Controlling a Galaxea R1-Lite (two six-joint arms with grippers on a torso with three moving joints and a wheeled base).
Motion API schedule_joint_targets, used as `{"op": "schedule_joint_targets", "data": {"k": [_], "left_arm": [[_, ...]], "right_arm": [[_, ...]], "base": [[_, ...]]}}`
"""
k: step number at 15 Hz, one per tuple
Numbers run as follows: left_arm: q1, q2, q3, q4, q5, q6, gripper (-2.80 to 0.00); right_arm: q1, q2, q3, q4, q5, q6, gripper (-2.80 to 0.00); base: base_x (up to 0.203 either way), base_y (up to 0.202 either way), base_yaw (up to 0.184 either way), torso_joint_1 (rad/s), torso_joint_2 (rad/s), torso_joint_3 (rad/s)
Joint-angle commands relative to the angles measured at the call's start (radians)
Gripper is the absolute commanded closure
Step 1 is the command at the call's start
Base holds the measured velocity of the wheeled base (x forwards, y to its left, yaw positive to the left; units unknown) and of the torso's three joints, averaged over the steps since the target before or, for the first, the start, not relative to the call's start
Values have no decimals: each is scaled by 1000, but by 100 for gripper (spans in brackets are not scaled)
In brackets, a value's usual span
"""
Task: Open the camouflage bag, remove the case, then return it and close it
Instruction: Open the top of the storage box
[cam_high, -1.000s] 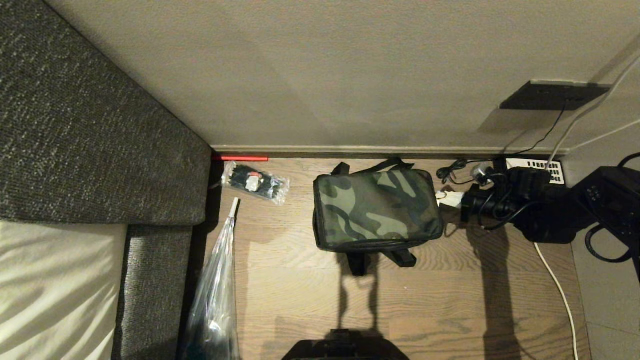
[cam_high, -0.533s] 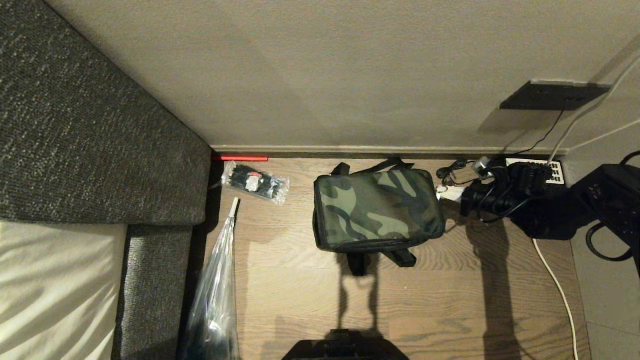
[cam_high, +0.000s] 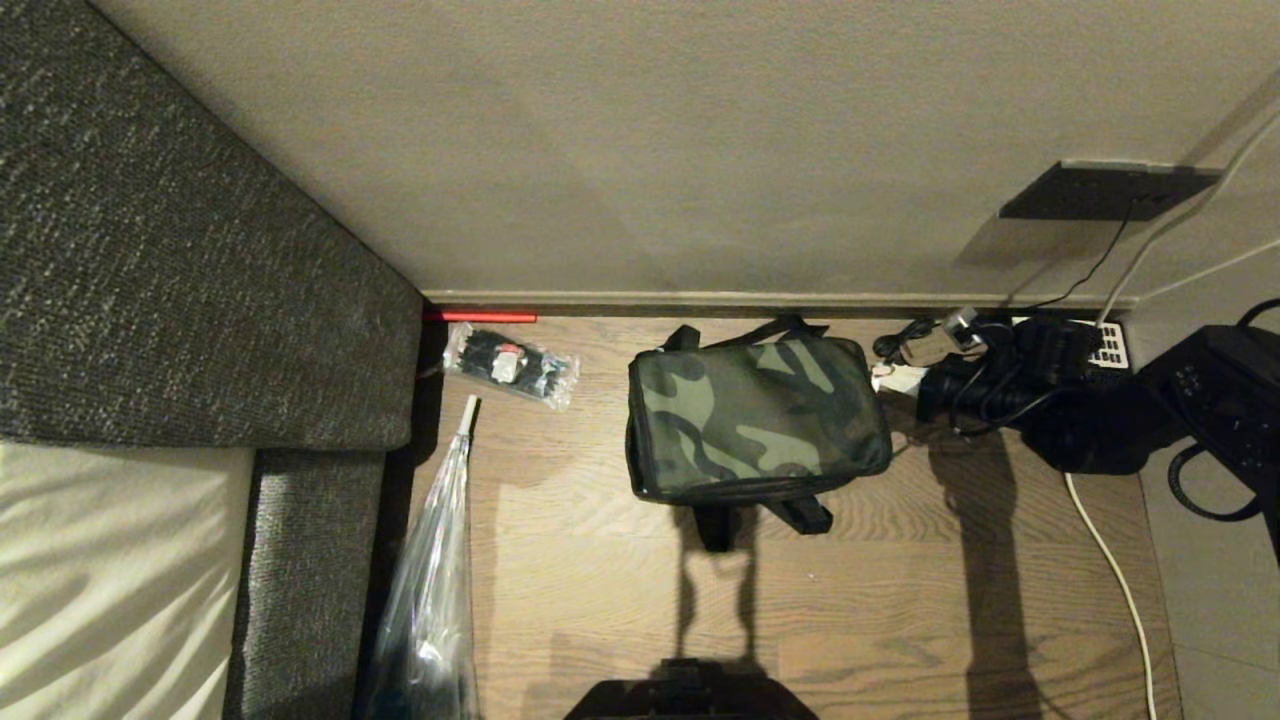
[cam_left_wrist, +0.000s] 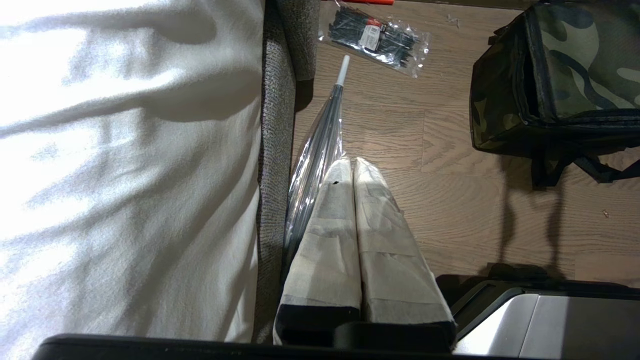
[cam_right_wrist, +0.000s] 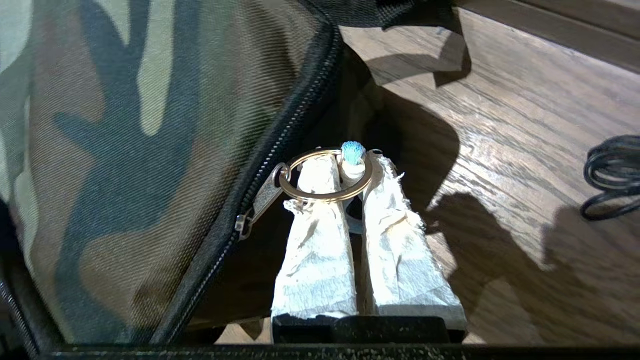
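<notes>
The camouflage bag (cam_high: 755, 415) lies on the wooden floor near the wall with its lid down; the zip (cam_right_wrist: 280, 145) is slightly open beside the pull. The case is hidden. My right gripper (cam_high: 897, 378) is at the bag's right side, level with its far corner. In the right wrist view this gripper (cam_right_wrist: 352, 160) is shut on a small white tag with a blue tip. The tag hangs on the gold key ring (cam_right_wrist: 325, 196) of the zip pull (cam_right_wrist: 260, 200), and the ring loops over one fingertip. My left gripper (cam_left_wrist: 352, 162) is parked, shut and empty, above the floor by the sofa.
A grey sofa (cam_high: 180, 250) with a white cushion fills the left. A clear packet of black ties (cam_high: 512, 365) and a plastic-wrapped umbrella (cam_high: 430, 580) lie left of the bag. Coiled black cable (cam_high: 905, 345), a white power strip (cam_high: 1112, 345) and a white cord (cam_high: 1110, 560) lie on the right.
My right gripper has moved a little toward the wall along the bag's right side, still holding the pull's tag. The bag's right edge has shifted slightly.
</notes>
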Motion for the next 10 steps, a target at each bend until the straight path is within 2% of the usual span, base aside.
{"op": "schedule_joint_targets", "data": {"k": [1,4,10], "left_arm": [[0,2,0,0,0,0,0],[0,1,1,0,0,0,0],[0,0,1,0,0,0,0]], "right_arm": [[5,1,-12,-14,2,22,0],[17,3,-23,-39,-33,81,0],[22,6,-39,-41,-50,91,0]], "base": [[0,0,0,0,0,0],[0,0,0,0,0,0],[0,0,0,0,0,0]]}}
